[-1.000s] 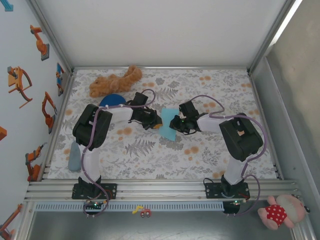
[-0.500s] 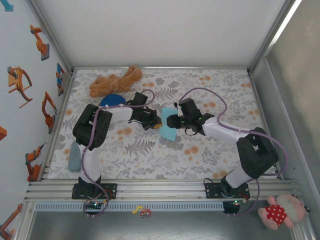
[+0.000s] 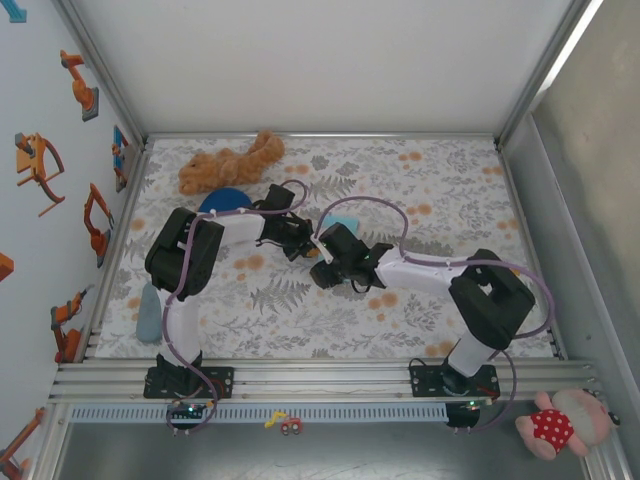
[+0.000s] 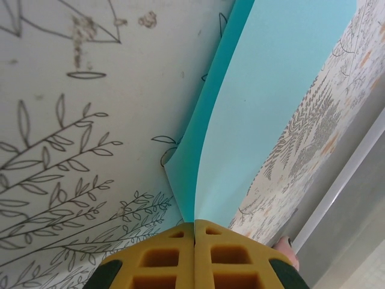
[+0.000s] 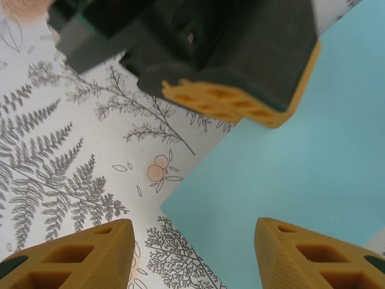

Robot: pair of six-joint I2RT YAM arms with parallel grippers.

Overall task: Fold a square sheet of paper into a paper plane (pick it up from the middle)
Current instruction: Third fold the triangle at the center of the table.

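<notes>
The left gripper [image 4: 194, 226] clamps the light blue sheet of paper [image 4: 277, 108] by its edge; the right gripper [image 5: 192, 253], jaws apart, hovers over it.

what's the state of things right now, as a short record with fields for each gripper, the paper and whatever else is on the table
left gripper: shut, pinching the edge of the paper sheet
right gripper: open, fingers apart above a corner of the sheet, not gripping it
paper sheet: light cyan, mid-table between the two grippers, bent along a line running from the pinch
plane shape: not formed yet
other items: tan plush toy and dark blue dome, far left
table: floral-print cover
</notes>
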